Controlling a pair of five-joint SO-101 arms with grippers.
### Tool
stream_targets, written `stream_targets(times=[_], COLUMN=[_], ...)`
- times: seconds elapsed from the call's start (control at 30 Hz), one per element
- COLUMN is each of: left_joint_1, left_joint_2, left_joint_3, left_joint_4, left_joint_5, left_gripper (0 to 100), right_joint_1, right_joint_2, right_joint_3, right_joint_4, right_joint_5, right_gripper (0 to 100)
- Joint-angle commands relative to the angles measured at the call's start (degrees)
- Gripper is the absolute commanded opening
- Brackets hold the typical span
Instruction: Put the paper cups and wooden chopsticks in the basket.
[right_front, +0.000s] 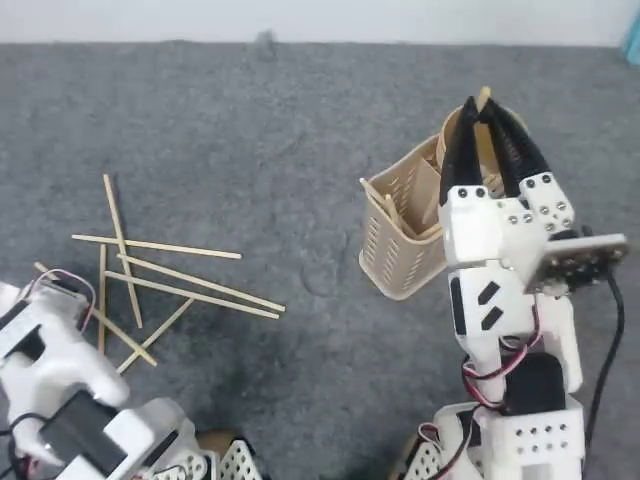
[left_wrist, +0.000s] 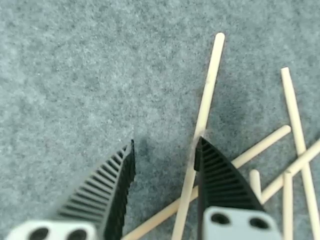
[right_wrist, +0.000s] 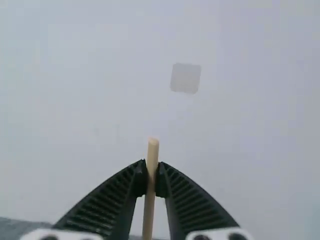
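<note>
A beige slotted basket (right_front: 395, 250) stands tilted right of centre, with a few chopsticks and a tan cup rim (right_front: 447, 127) showing inside it. My right gripper (right_front: 485, 110) is above the basket's far side, shut on one wooden chopstick (right_wrist: 152, 155) that points up between the fingers. Several loose chopsticks (right_front: 170, 275) lie crossed on the grey carpet at the left. Low over that pile, my left gripper (left_wrist: 166, 145) is open. One chopstick (left_wrist: 206, 105) runs along the inner side of one of its fingers (left_wrist: 217, 175).
The left arm's white body (right_front: 55, 375) fills the front left corner. The right arm's base (right_front: 515, 420) stands at the front right, just before the basket. Bare grey carpet lies between the pile and the basket. A pale wall (right_front: 320, 18) edges the far side.
</note>
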Motion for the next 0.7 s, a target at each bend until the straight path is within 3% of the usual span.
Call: stream_targets(times=[0.0, 0.23, 0.4, 0.5, 0.67], left_joint_1=[-0.35, -0.35, -0.35, -0.35, -0.35], left_joint_2=[-0.09, -0.09, -0.09, -0.09, -0.09], left_joint_3=[-1.98, -1.98, -1.98, -1.98, -1.98], left_joint_4=[0.18, 0.18, 0.18, 0.18, 0.18], left_joint_5=[0.26, 0.26, 0.26, 0.26, 0.26], left_gripper=[18, 18, 18, 18, 18], right_joint_1=[0.22, 0.13, 0.13, -0.13, -9.10], right_joint_2=[-1.01, 0.92, 6.73, 12.70, 26.51], right_joint_3=[-0.53, -8.26, -25.76, -37.36, -55.56], right_joint_4=[3.65, 9.45, 25.98, 38.46, 64.13], right_joint_5=[0.26, 0.79, 0.79, 1.14, 13.36], right_gripper=[14.4, 10.1, 18.0, 17.0, 16.5])
